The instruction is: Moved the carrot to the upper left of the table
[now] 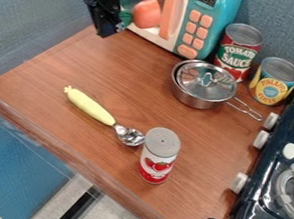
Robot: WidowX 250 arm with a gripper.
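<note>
Orange carrot with green top (146, 14) sits by teal-and-white toy microwave (218, 14), at 2 o'clock from black two-finger gripper (108, 30), green end nearer; whether gripper is open or closed, cannot tell
</note>
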